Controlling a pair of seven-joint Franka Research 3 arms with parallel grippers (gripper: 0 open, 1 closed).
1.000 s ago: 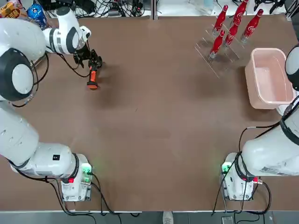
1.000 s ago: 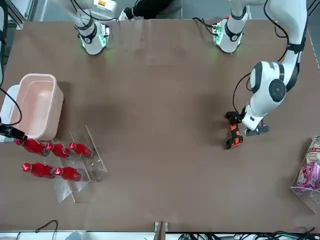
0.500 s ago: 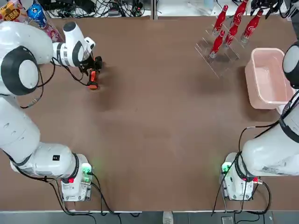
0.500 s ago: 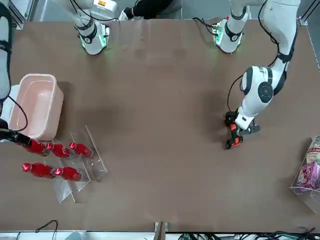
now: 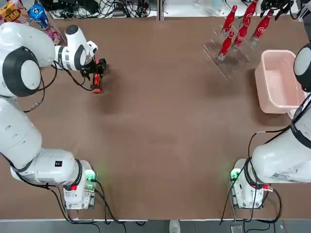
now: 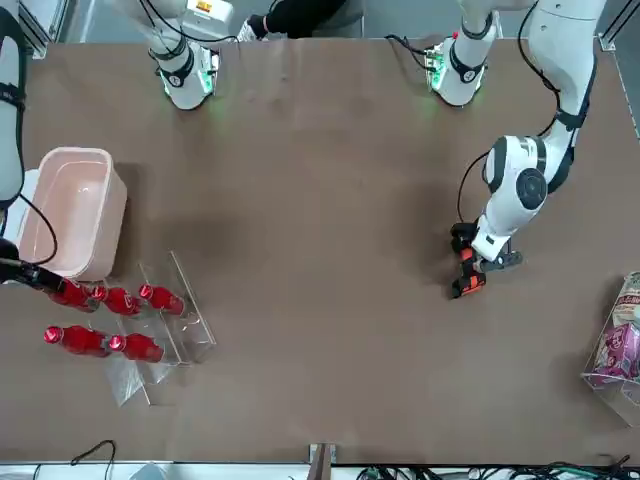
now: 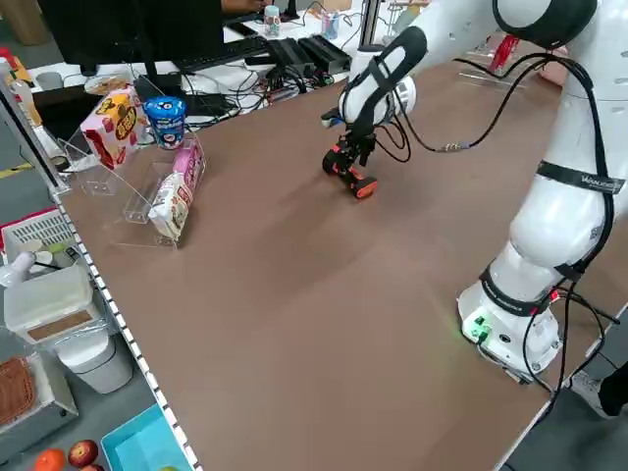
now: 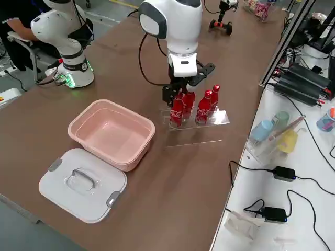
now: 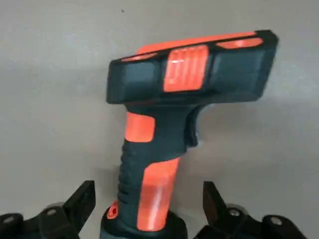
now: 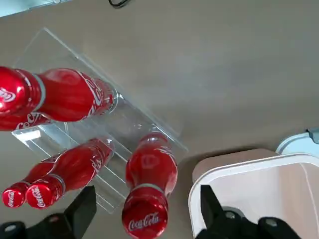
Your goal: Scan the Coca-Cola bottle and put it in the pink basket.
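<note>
Several red Coca-Cola bottles stand in a clear rack [image 5: 224, 57] at the far right. My right gripper [image 10: 147, 194] hangs over the bottle nearest the basket [image 10: 149, 172], one finger on each side of its cap with gaps showing, so it is open. The same bottle [image 8: 176, 110] shows under the gripper [image 8: 175, 95] from the right side. The pink basket [image 5: 259, 87] sits just beside the rack. At the far left an orange-and-black scanner [image 5: 96, 80] lies on the table. My left gripper [image 9: 149, 191] is open, its fingers straddling the scanner's handle [image 9: 144, 164].
A white lid [image 8: 82, 183] lies by the basket near the table's right edge. A clear stand with snack packs [image 7: 162, 186] is at the far left corner. Cables and power bricks line the far edge. Brown tabletop lies between the two arms.
My left arm has swung round and settled its fingers closer about the scanner's handle. My right gripper has come into the top view above the bottles, its fingers narrowing a little.
</note>
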